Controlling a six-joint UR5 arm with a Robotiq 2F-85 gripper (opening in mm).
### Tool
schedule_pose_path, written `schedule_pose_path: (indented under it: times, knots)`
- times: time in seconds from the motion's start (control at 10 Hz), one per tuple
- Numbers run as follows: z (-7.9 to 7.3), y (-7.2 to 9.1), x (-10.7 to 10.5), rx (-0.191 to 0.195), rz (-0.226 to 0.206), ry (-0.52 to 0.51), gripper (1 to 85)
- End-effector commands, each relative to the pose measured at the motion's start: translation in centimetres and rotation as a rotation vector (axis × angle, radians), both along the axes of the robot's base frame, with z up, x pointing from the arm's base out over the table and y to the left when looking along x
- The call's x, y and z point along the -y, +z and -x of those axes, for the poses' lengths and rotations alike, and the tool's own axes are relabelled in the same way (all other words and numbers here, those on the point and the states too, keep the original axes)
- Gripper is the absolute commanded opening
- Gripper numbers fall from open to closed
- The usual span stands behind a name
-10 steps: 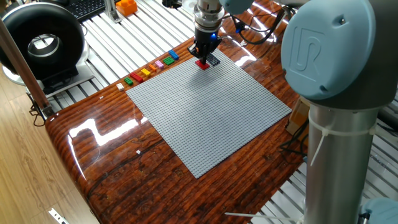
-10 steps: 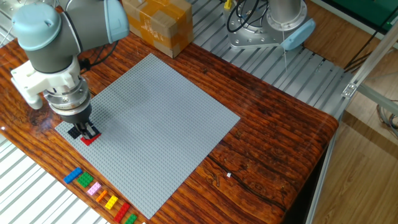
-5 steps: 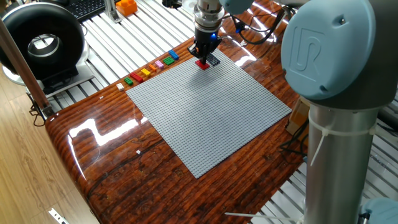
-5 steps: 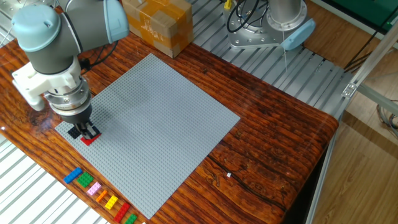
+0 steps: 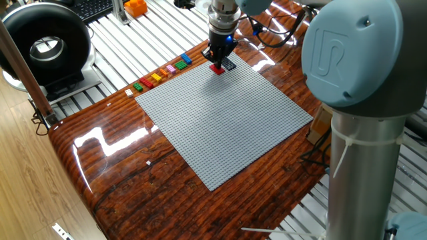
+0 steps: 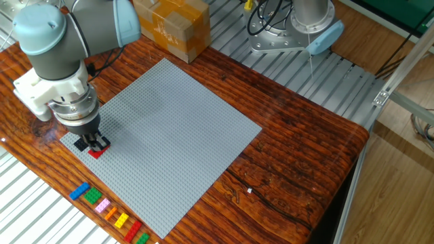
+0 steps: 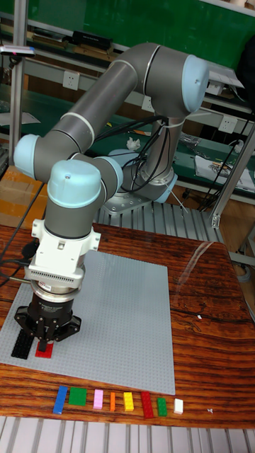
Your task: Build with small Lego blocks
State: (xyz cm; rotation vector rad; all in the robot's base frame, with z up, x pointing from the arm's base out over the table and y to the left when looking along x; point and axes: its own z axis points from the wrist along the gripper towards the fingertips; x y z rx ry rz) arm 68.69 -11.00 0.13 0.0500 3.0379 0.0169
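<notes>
My gripper (image 6: 95, 144) stands straight down at a corner of the grey baseplate (image 6: 169, 129), shut on top of a small red brick (image 6: 98, 153) that rests on the studs. The tall fixed view shows the same gripper (image 7: 44, 343) with the red brick (image 7: 44, 351) under its fingers. A dark brick (image 7: 23, 345) sits on the plate just beside it. Off the plate, a row of several small Lego blocks (image 7: 113, 401) lies on the wood: blue, green, pink, orange, yellow, red, green, white. In one fixed view the gripper (image 5: 217, 61) and the row (image 5: 160, 73) sit at the far corner.
A cardboard box (image 6: 173, 27) stands behind the plate. My own base (image 6: 298, 27) sits on the metal rails at the back. A black round device (image 5: 43, 47) and a smaller orange object (image 5: 135, 7) lie beyond the table edge.
</notes>
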Motion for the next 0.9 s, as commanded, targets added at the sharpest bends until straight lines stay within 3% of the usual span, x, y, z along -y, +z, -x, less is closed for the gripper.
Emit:
schedule_pose_path:
  times: [0.0,0.3,0.6,0.8]
  knots:
    - [-0.8,0.0,0.1,0.032,-0.004,-0.003,1.0]
    - [-2.2,0.2,1.2,0.083,0.023,-0.076,1.0]
    - [-2.3,0.3,1.5,0.090,0.027,-0.089,1.0]
    - [-1.9,0.3,1.1,0.074,0.020,-0.091,1.0]
